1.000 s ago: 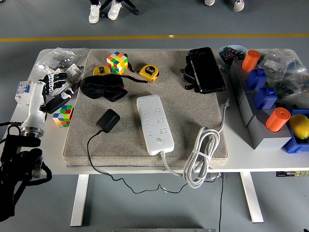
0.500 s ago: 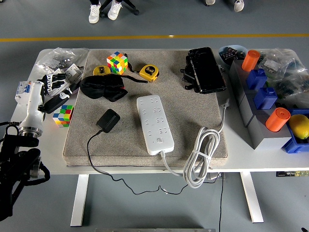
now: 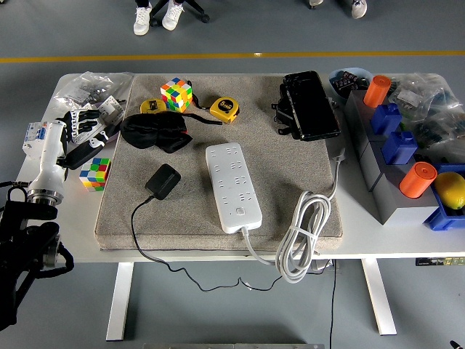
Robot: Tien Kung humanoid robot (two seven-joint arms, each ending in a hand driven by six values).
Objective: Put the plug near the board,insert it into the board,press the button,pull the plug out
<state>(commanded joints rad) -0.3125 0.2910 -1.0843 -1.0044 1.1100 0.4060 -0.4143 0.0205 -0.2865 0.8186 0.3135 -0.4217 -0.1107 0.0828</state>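
My left hand (image 3: 81,122) hangs over the table's far left edge, its fingers (image 3: 86,116) loosely spread and closed on nothing, well apart from anything the job needs. Beside it lie a small Rubik's cube (image 3: 95,173) and a heap of plastic bags (image 3: 91,89). My right hand is out of sight.

The black plug (image 3: 163,181) lies on the grey mat (image 3: 290,174), just left of the white power strip (image 3: 232,186), its prongs in no socket, its thin cord trailing off the near edge. So it sits near the board, within my left arm's reach. That would fit a plug brought close and awaiting insertion, or one already pulled out.
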